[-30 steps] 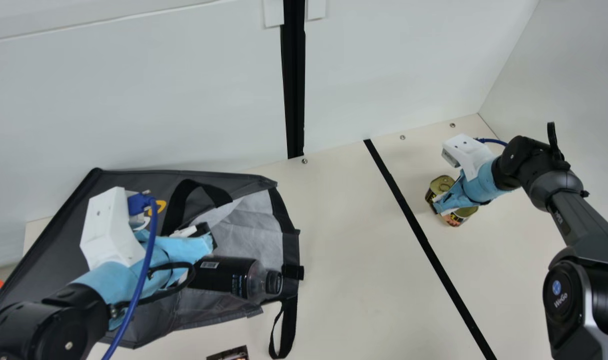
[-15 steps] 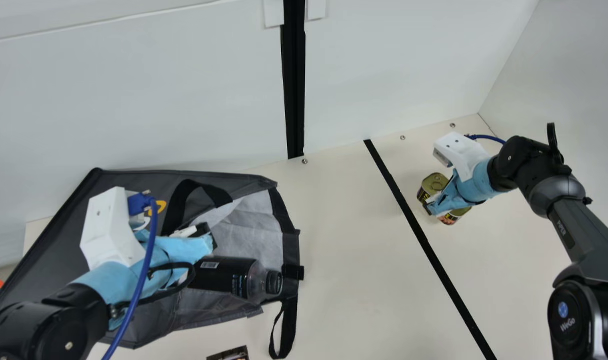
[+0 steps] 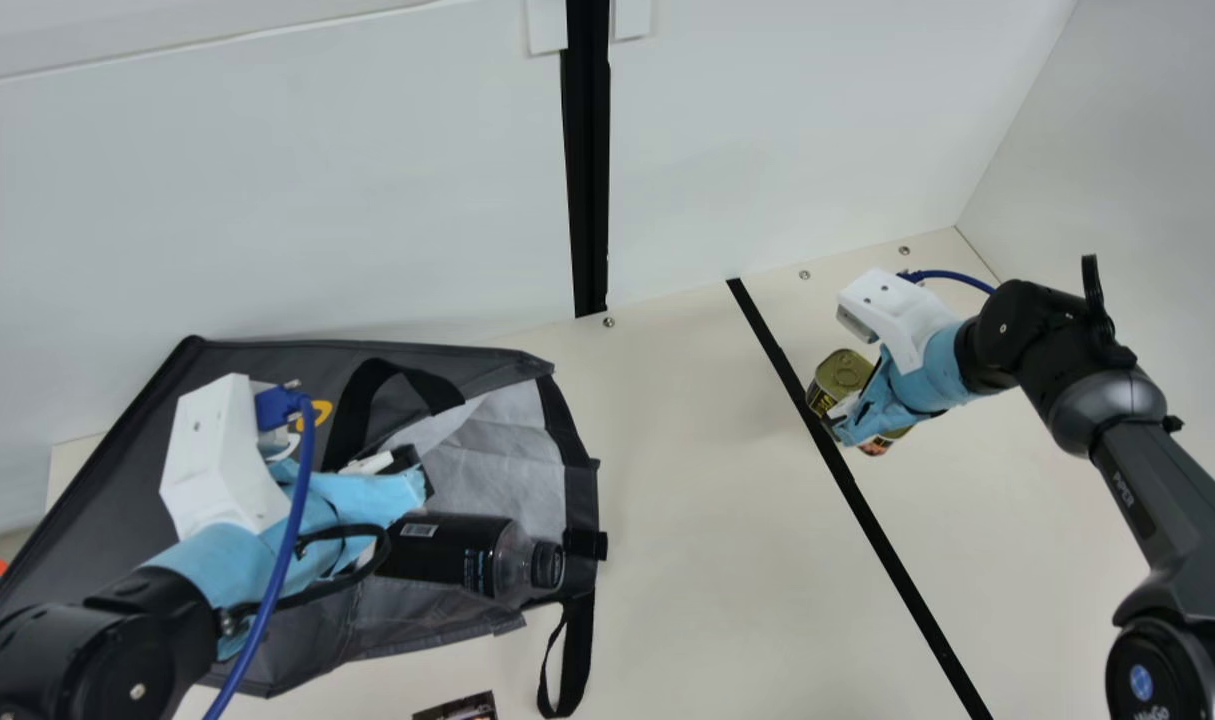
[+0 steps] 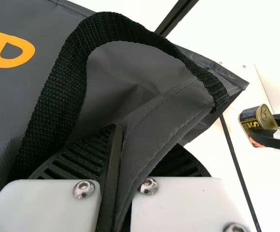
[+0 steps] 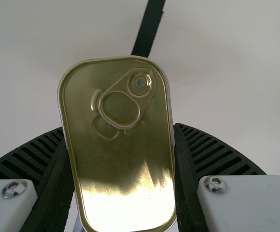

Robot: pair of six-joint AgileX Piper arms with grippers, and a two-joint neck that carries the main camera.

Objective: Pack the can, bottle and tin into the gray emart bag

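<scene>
Behind the far edge of the cream tabletop (image 3: 697, 500), pale walls. In the right hand (image 5: 119, 126), gripped by its 2 long sides, the gold-lidded oblong metal tin (image 3: 841, 370), near the far right corner beside the black tape strip (image 3: 898, 565). Lid's long axis roughly along the 2 fingers, not across. Height above the tabletop, hard to tell.

Well apart, toward the left edge, the dark-gray fabric bag (image 3: 127, 500), mouth facing the tin, upper rim held open in the left hand (image 4: 145, 137). Across that mouth, cap outward, the black cylindrical plastic bottle (image 3: 447, 550). Probably best to carry leftward, entering on the bottle's far side, over the pale lining (image 3: 507, 450).
</scene>
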